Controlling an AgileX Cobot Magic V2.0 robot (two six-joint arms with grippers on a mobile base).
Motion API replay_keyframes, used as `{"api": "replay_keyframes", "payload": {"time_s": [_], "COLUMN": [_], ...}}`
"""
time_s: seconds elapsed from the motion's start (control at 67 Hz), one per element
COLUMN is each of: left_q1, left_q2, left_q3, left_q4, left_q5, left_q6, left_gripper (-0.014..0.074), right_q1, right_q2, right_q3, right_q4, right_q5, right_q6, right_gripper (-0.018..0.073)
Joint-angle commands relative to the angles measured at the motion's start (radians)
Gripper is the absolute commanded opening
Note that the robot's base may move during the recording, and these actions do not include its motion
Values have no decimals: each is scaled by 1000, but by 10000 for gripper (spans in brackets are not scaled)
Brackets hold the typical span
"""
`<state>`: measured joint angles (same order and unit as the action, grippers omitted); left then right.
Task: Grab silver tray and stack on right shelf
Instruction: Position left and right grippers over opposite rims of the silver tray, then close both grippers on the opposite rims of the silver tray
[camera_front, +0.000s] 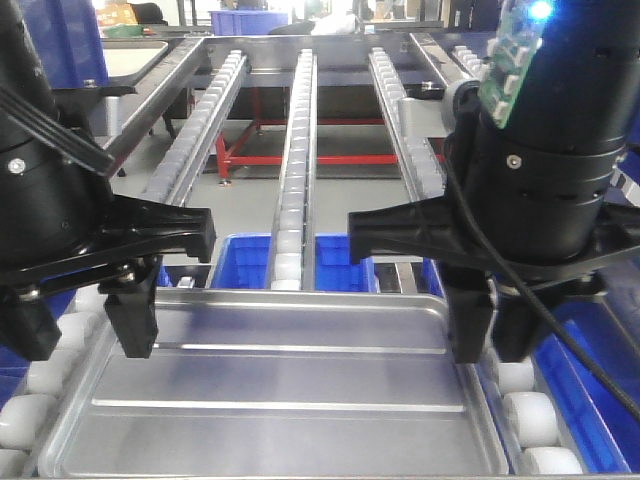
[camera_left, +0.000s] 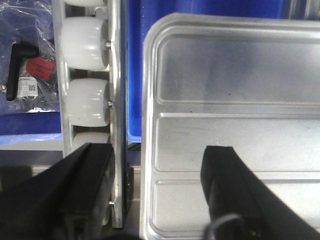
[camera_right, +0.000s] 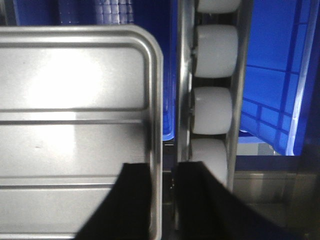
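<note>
The silver tray (camera_front: 290, 380) lies flat at the front of the shelf, rolled rim up, with two long ridges across its base. It sits between the shelf's pale roller tracks (camera_front: 290, 200). My left gripper (camera_front: 80, 335) is wide open and straddles the tray's left rim (camera_left: 147, 150): one finger (camera_left: 85, 190) is outside by the rollers (camera_left: 87, 95), the other (camera_left: 235, 195) is over the tray base. My right gripper (camera_front: 492, 345) has its jaws close about the tray's right rim (camera_right: 156, 125), with only a thin dark gap on the outer side, next to the rollers (camera_right: 212, 110).
Blue plastic bins (camera_front: 250, 265) sit under the tracks, close behind the tray. A steel rail (camera_left: 117, 100) runs just left of the tray. A clear bag with a black handle and a red tag (camera_left: 20, 70) lies at the far left. Red frame legs (camera_front: 300, 158) stand beyond.
</note>
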<state>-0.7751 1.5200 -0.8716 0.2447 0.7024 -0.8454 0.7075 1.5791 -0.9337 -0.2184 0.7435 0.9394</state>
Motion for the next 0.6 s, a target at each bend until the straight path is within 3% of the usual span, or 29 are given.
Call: {"api": "replay_keyframes", "payload": {"time_s": [0.0,0.06,0.284,0.582], "left_q1": [1,1,1,1], "left_q2": [-29,-27,-20,23], "left_q3": [-31,-31,-31,-31], "left_q4": [7,12,24,34], "left_q5": [-16,-18,-18,-24], "left_q6": [-5,-5,-5,-5], "left_gripper": [318,318,318,318], "right_q1": [0,0,0,0], "right_q2": [-34,-30,-10,17], "right_q3": [-32,-32,-32,-32], "right_q4": [-14,-14,-14,-14], "right_q5": [-2,-2,-24,-64], "right_q6": [0,0,0,0], "right_gripper": [580,645,571,560]}}
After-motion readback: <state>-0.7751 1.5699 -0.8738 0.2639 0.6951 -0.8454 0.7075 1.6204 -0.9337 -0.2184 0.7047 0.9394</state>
